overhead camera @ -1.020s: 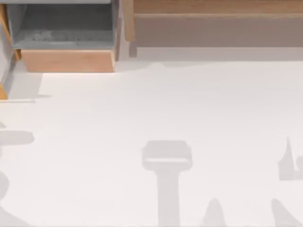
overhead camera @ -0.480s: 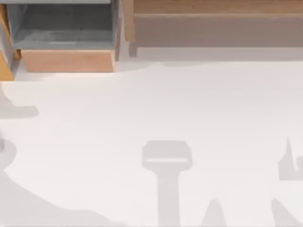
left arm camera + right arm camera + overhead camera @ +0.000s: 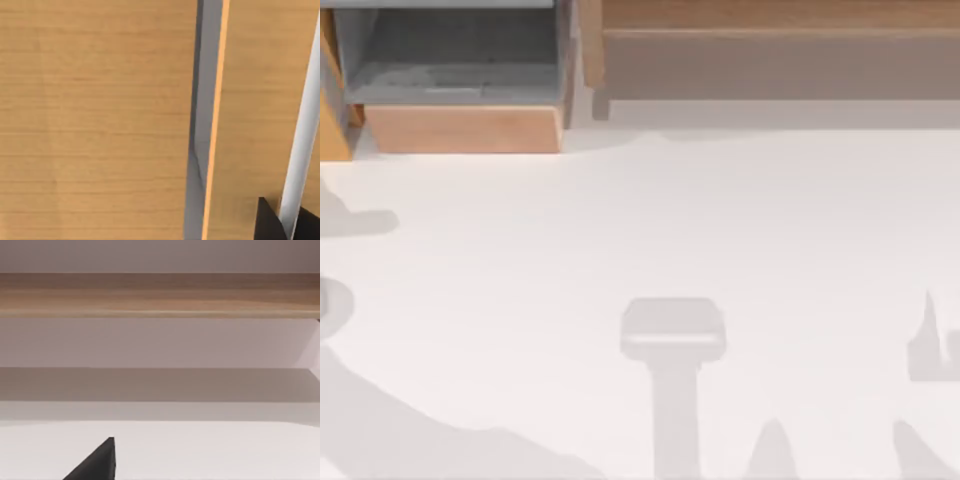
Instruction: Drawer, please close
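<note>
The drawer [image 3: 463, 128] stands pulled out at the table's far left, its orange-tan front panel at the left edge, beside the cabinet's open grey compartment. The left wrist view is close on tan wood panels [image 3: 95, 120] split by a narrow grey gap [image 3: 202, 120], and my left gripper [image 3: 287, 225] shows as a dark tip at the frame's edge. My right gripper [image 3: 97, 462] shows as a dark tip over the white table, facing the long shelf [image 3: 160, 295].
A long wooden shelf [image 3: 780, 50] with a grey-brown recess runs along the far edge, right of the drawer. The drawer's wooden front stands at the far left edge. Arm shadows lie on the white table [image 3: 650, 230] at lower left and lower right.
The left arm's shadow has spread over the table's lower left. The drawer's wooden front at the left edge has shifted up in the view. The cabinet's open grey compartment has stayed in place.
</note>
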`<state>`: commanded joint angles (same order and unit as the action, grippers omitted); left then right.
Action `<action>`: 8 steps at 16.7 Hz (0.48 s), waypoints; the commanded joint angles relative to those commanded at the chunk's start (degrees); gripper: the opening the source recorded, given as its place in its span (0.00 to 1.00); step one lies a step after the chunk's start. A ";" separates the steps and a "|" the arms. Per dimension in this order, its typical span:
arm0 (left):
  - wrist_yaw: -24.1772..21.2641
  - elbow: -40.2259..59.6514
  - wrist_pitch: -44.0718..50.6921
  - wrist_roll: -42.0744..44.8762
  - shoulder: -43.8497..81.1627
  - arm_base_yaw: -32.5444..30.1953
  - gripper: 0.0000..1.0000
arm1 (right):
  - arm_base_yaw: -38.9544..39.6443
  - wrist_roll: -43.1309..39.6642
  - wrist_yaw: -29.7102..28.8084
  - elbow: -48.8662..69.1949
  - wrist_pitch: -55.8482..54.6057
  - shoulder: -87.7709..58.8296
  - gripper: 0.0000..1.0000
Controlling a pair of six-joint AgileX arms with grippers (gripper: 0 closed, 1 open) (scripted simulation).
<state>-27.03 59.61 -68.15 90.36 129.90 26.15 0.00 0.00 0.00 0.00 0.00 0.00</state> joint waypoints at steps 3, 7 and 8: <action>1.33 6.47 3.36 0.00 2.97 -1.70 0.00 | 0.00 0.00 0.00 0.00 0.00 0.00 1.00; 2.45 12.15 6.55 -0.37 5.36 -3.50 0.00 | 0.00 0.00 0.00 0.00 0.00 0.00 1.00; 2.47 12.23 6.60 -0.38 5.40 -3.53 0.00 | 0.00 0.00 0.00 0.00 0.00 0.00 1.00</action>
<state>-24.56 71.84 -61.55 89.98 135.30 22.62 0.00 0.00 0.00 0.00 0.00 0.00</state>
